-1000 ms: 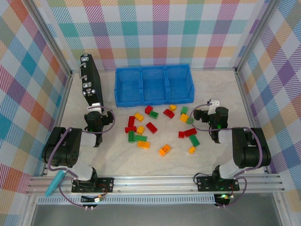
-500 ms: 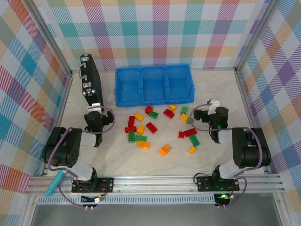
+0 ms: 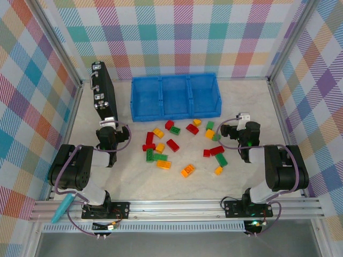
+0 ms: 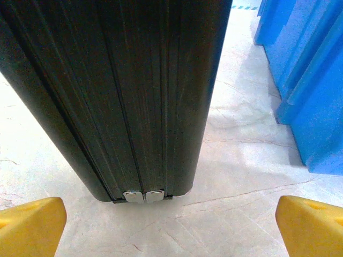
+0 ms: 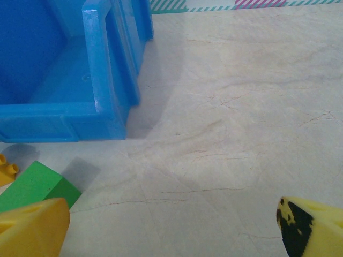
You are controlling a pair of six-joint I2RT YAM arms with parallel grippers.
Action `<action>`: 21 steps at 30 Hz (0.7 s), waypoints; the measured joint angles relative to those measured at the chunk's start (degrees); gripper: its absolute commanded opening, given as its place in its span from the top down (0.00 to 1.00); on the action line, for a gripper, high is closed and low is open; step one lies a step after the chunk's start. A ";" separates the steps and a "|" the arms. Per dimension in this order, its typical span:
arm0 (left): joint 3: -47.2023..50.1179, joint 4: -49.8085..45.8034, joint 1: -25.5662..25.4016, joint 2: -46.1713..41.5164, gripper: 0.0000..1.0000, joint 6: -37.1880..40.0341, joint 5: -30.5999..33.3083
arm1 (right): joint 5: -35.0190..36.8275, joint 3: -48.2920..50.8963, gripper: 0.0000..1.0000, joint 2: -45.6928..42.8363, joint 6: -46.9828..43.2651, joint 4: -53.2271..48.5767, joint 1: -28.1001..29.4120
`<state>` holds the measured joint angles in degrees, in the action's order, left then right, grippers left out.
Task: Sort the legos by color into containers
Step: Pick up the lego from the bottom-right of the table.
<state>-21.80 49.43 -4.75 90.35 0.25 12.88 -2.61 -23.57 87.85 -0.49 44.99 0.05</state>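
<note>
Several red, yellow-orange and green legos (image 3: pixel 171 144) lie scattered on the table in front of the blue three-compartment bin (image 3: pixel 176 96), whose compartments look empty. My left gripper (image 3: pixel 107 125) rests at the left, facing the foot of the black upright case (image 4: pixel 123 96). It is open, with its yellow fingertips (image 4: pixel 29 225) wide apart over bare table. My right gripper (image 3: pixel 236 127) sits at the right of the pile, also open with nothing between its fingertips (image 5: pixel 32 230). In the right wrist view a green lego (image 5: pixel 32 184) lies just ahead of the left fingertip, below the bin's corner (image 5: pixel 107 107).
The black case (image 3: pixel 102 91) stands left of the bin. A teal pen-like tool (image 3: pixel 61 208) lies by the left arm's base. Plaid walls and metal frame rails enclose the table. Bare marbled surface stretches right of the bin (image 5: pixel 241 107).
</note>
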 measured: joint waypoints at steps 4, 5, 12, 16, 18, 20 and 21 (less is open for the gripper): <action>-7.93 -15.52 -0.11 -2.82 0.00 0.20 0.07 | -1.40 -0.85 0.01 -3.21 -0.22 -6.16 0.00; -11.10 -20.70 -0.22 -3.89 0.00 -0.26 0.48 | -1.57 -1.60 0.01 -4.92 -0.22 -9.18 0.00; -37.42 -48.09 -3.30 -13.99 0.00 0.02 -1.20 | 0.70 -20.52 0.01 -18.95 5.09 -41.90 0.00; -52.09 -58.58 -4.59 -16.31 0.00 1.53 -5.25 | -0.28 -26.62 0.01 -23.74 10.73 -57.61 0.35; -55.63 -63.19 -4.61 -17.97 0.00 2.38 -7.30 | -1.55 -26.64 0.03 -25.88 13.66 -64.89 0.66; -57.33 -66.86 -4.85 -18.97 0.00 2.95 -8.87 | -2.60 -26.64 0.04 -27.12 16.17 -70.86 1.16; -58.05 -68.96 -4.92 -19.34 0.00 3.34 -9.66 | -3.04 -26.64 0.04 -27.82 17.68 -74.23 1.64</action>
<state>-79.85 -19.53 -9.67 71.00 3.60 3.22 -5.65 -50.22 60.03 17.19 -29.23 1.69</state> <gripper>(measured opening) 0.998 0.963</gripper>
